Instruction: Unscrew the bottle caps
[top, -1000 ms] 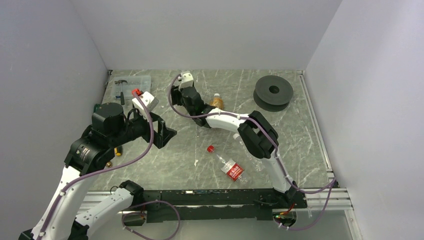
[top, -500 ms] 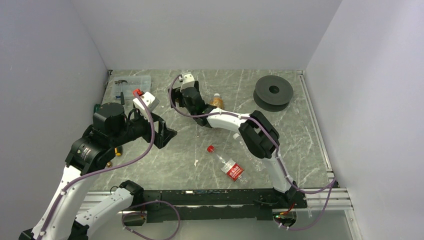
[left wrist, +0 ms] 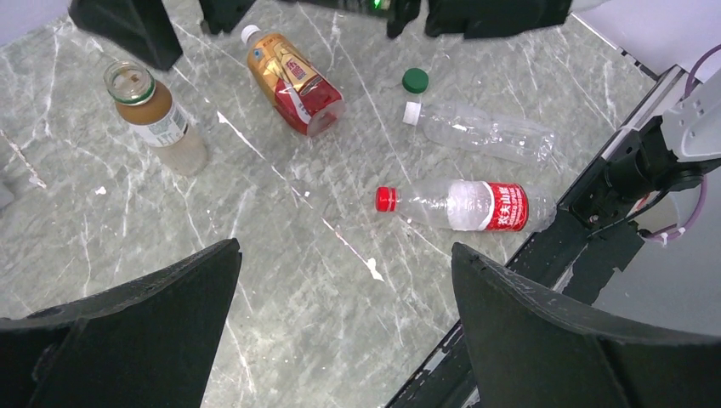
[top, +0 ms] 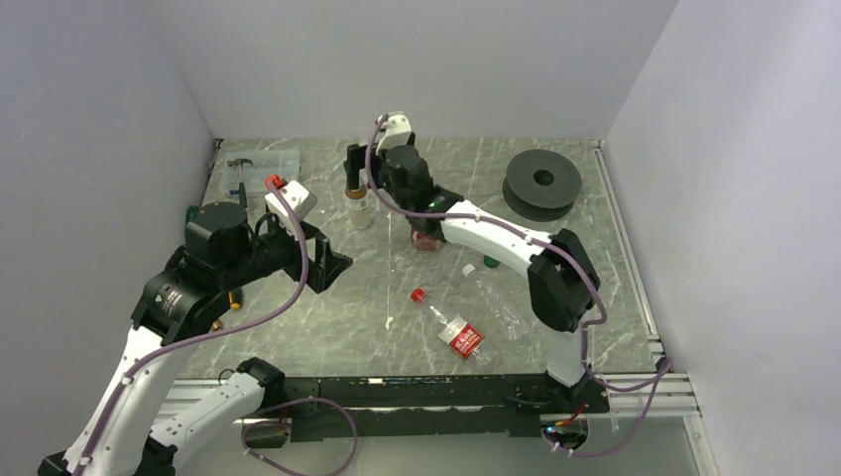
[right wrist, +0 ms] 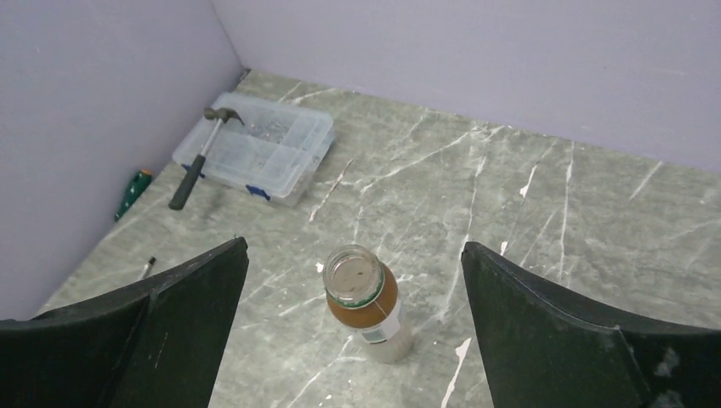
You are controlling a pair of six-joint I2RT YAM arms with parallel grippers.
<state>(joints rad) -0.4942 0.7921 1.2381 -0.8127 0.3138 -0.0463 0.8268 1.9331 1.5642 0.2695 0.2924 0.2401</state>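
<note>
The short bottle (right wrist: pixel 366 310) stands upright toward the far middle of the worktop (top: pixel 595 248), its mouth uncapped, with brown liquid at the neck. The right end effector (right wrist: pixel 354 245) hangs above it with jaws spread wide, one on each side, gripping nothing and clear of the bottle.

To the right of it the amber bottle (left wrist: pixel 293 81) lies on its side with a white cap (left wrist: pixel 249 34) on, partly under the right arm in the top view. Nearer and to the right, a green cap (left wrist: pixel 415 80) lies loose on the worktop, just beside the capped neck (left wrist: pixel 411 112) of the plain bottle (left wrist: pixel 485 132), which also lies flat. Nearer still lies the red-labelled bottle (left wrist: pixel 472 206), its red cap (left wrist: pixel 386 199) on and pointing left.

The left end effector (top: pixel 327 260) hovers over the left part of the worktop, open and empty, well apart from the bottles.

At the far left corner a clear box (right wrist: pixel 255 149) sits with a hammer (right wrist: pixel 200 161) leaning on it. A black spool (top: pixel 540 183) lies at the far right.
</note>
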